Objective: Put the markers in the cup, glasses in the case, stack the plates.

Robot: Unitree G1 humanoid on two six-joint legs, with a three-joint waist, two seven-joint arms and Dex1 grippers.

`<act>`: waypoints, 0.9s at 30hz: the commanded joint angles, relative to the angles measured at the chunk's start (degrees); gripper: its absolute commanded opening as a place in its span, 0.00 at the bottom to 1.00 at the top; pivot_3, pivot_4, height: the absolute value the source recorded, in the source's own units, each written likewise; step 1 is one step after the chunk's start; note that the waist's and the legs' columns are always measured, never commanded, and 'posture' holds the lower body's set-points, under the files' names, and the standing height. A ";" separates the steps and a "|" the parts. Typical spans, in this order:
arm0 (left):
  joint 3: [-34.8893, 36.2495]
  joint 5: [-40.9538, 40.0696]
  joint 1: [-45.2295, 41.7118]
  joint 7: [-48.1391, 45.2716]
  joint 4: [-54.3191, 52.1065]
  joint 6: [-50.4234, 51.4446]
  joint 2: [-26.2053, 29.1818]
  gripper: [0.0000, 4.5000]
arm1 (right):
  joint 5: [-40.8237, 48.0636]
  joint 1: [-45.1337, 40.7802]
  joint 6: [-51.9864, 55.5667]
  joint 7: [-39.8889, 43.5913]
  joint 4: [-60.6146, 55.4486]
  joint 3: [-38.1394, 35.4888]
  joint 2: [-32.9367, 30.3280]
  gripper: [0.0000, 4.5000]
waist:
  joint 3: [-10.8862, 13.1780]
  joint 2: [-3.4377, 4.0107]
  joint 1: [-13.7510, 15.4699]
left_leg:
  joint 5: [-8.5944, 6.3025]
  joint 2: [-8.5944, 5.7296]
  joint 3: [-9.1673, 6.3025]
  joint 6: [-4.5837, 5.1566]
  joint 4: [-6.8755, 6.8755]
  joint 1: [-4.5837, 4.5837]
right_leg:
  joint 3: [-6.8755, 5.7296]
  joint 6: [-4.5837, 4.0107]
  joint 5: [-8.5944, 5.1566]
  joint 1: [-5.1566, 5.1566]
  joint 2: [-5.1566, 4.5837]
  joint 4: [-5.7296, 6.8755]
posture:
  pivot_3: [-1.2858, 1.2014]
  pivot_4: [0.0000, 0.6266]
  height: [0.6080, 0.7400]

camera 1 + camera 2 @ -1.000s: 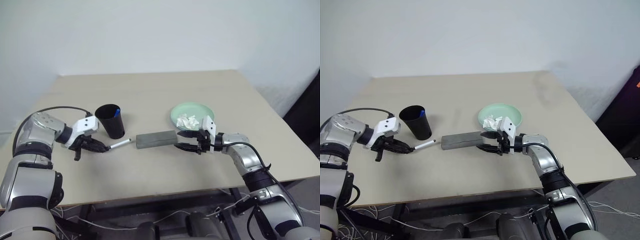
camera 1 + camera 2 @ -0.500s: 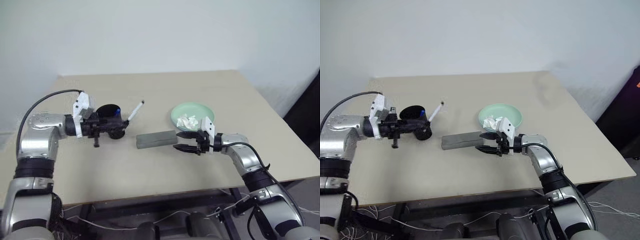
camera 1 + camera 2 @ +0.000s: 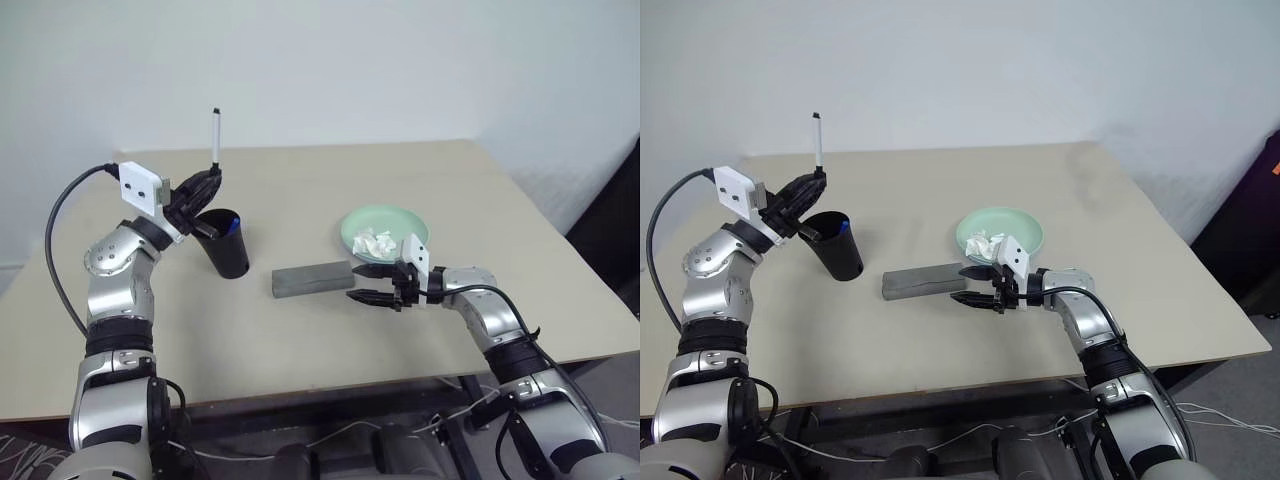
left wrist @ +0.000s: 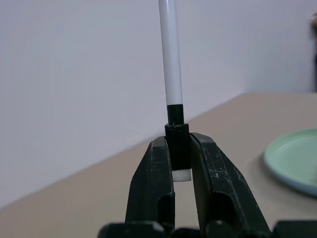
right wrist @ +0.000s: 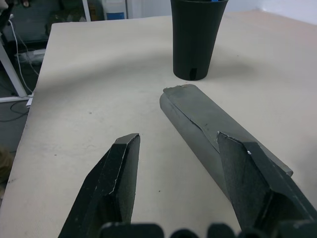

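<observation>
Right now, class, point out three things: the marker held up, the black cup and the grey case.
marker (image 3: pixel 215 135), left eye view, on its white barrel.
cup (image 3: pixel 228 255), left eye view, on its side wall.
case (image 3: pixel 922 280), right eye view, on its top face.

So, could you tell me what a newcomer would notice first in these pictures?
Most striking is the left gripper holding a marker upright above the black cup, gripped at its black cap. Next, the right gripper sits open at the end of the grey case, in front of the green plate.
</observation>
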 commanded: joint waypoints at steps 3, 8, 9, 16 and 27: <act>0.69 1.28 -1.28 1.81 5.16 -6.41 -0.10 0.02 | 0.56 -0.98 -0.35 -0.09 -2.49 -0.84 -0.47 0.60 | 0.00 0.00 0.17 | 0.00 0.00 0.00 0.00 -0.01 -0.01 | 0.00 0.00 0.00 -0.01 0.00 -0.02 | 0.52 0.00 0.97; 0.72 1.27 -2.45 2.18 9.46 -8.97 -0.71 0.02 | 0.81 -1.18 -0.17 -0.27 -2.60 -0.93 -0.24 0.60 | 0.00 -0.01 0.27 | 0.00 0.00 0.00 0.00 -0.01 0.00 | -0.01 0.00 0.00 0.00 0.00 0.00 | 0.52 0.00 0.97; 0.63 1.31 -2.63 2.23 9.99 -9.40 -0.86 0.02 | 1.25 -1.25 0.12 -0.21 -2.75 -1.16 -0.12 0.60 | 0.00 -0.01 0.26 | 0.00 0.00 0.00 0.00 0.00 0.00 | -0.01 0.00 0.00 0.00 0.00 0.00 | 0.52 0.00 0.97; 0.18 1.69 -3.89 2.18 12.51 -11.26 -1.51 0.02 | 4.01 -1.53 2.78 0.29 -4.52 -2.49 0.30 0.60 | -0.01 -0.01 0.26 | -0.01 0.00 0.00 0.00 -0.01 -0.01 | -0.01 0.00 0.00 0.00 0.00 -0.01 | 0.52 0.00 0.97; 0.08 2.18 -4.95 1.33 15.13 -12.38 -2.05 0.02 | 7.31 -1.73 5.77 -0.13 -6.45 -4.03 0.91 0.60 | -0.01 -0.01 0.26 | -0.01 0.01 -0.01 0.00 -0.01 -0.01 | -0.02 0.01 0.00 0.00 0.00 -0.01 | 0.52 0.00 0.97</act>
